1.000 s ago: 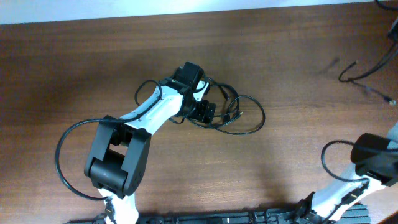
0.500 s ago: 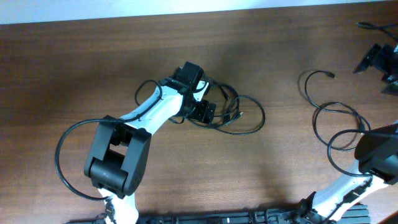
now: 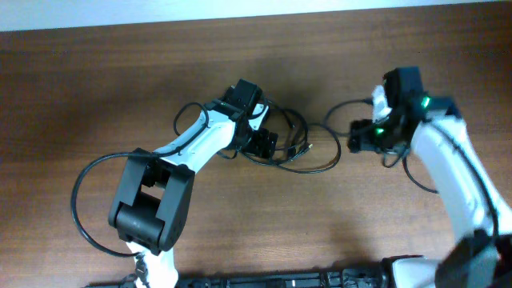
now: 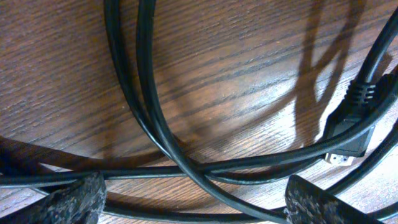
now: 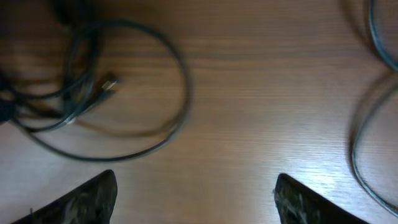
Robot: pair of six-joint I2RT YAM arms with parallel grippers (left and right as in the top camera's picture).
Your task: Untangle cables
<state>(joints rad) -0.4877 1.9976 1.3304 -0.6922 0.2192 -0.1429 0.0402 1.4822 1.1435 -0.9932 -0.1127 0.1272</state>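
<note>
Centre frame, the cables [image 3: 314, 152] are lying in overlapping loops on the table [image 3: 96, 88]. The left tool [image 4: 193, 205], spread apart, is straddling several strands. The right tool [image 5: 196, 199], likewise apart and empty, is facing the pile. One loop [image 5: 354, 149] is apparently lying separate, far right; most untangling is looking undone.

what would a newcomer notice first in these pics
The tangle of black cables in the middle of the overhead view, with the left gripper set down open over its strands. A plug lies at the right of the left wrist view. The right gripper, open and empty, hovers just right of the loops.
</note>
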